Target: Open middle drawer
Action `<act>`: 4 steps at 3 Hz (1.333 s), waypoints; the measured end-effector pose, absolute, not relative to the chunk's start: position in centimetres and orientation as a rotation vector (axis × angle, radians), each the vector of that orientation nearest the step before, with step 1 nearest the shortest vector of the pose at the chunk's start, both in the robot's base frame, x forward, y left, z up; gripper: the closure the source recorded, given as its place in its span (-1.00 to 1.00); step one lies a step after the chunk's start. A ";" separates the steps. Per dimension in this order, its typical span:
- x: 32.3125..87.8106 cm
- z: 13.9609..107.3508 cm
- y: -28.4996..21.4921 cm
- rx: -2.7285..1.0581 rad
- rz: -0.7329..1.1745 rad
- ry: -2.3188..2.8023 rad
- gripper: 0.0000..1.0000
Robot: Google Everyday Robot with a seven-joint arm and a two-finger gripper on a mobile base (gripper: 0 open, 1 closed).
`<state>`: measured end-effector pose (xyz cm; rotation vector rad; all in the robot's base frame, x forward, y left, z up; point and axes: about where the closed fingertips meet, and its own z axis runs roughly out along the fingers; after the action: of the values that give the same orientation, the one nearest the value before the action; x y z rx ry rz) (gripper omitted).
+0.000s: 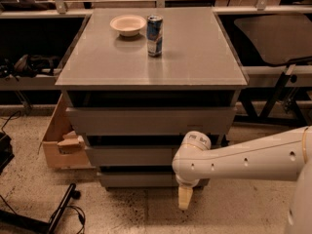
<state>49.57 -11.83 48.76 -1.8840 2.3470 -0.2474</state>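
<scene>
The grey cabinet [151, 57] has three handleless drawer fronts stacked under its top. The middle drawer [129, 156] is the medium-height grey front between the taller top front [146, 121] and the shortest bottom front [136, 179]. It sits pushed in, with a dark gap above it. My white arm [243, 157] reaches in from the right, and its wrist covers the right end of the middle drawer. My gripper [184, 199] hangs down from the wrist in front of the bottom drawer, well above the floor.
A white bowl [127, 25] and a blue can [154, 29] stand on the cabinet top. A cardboard box [61, 145] sits against the cabinet's left side. A black stand and cables [61, 211] lie on the floor at the left. A dark table [278, 33] stands at the right.
</scene>
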 end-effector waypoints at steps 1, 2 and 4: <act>52.8 46.8 -11.3 -1.885 -0.265 2.297 -1.00; 55.6 45.4 -10.7 -1.887 -0.271 2.258 -1.00; 59.8 43.4 -9.0 -1.861 -0.241 2.202 -1.00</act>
<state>59.79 -9.00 43.43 -1.8611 2.2020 -0.2413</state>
